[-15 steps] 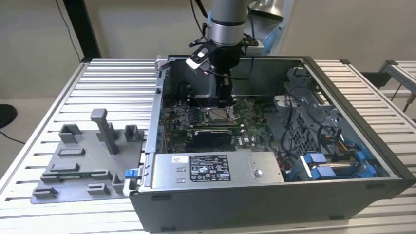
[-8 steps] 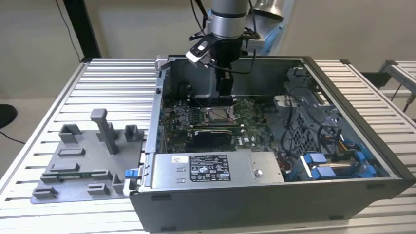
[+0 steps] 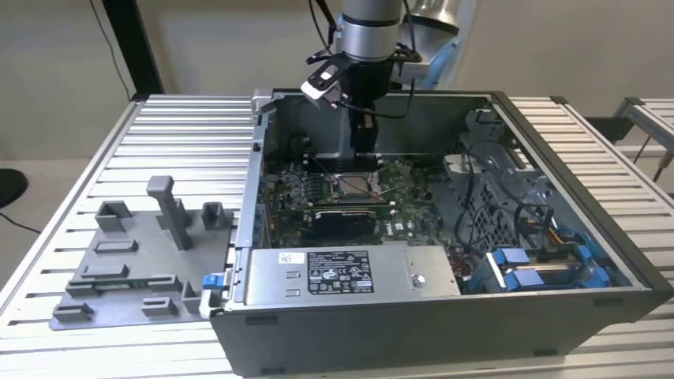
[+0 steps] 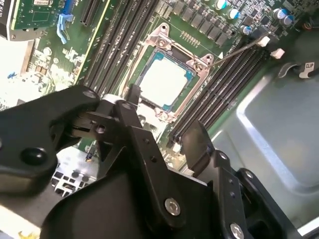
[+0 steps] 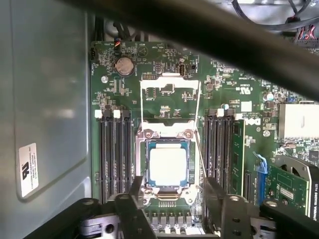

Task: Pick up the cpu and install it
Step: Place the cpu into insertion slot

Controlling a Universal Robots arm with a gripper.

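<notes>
The cpu [image 5: 168,166] [image 4: 163,81], a small square chip with a pale silver top, lies flat in the motherboard socket [image 5: 167,137] inside the open computer case [image 3: 443,316]. The socket's metal load frame [image 5: 169,84] is swung up and its lever [image 5: 200,154] stands free beside it. My gripper [image 5: 174,186] [image 4: 164,112] [image 3: 364,156] hangs just above the socket, open, its two black fingers [image 5: 214,191] apart on either side of the chip with nothing between them.
Memory slots [image 5: 112,154] flank the socket on both sides. A grey fixture tray [image 3: 137,260] sits on the slatted table at the exterior view's left. A power supply [image 3: 337,272] and blue drive brackets [image 3: 537,264] occupy the case's near side; cables [image 3: 495,197] lie at the exterior view's right.
</notes>
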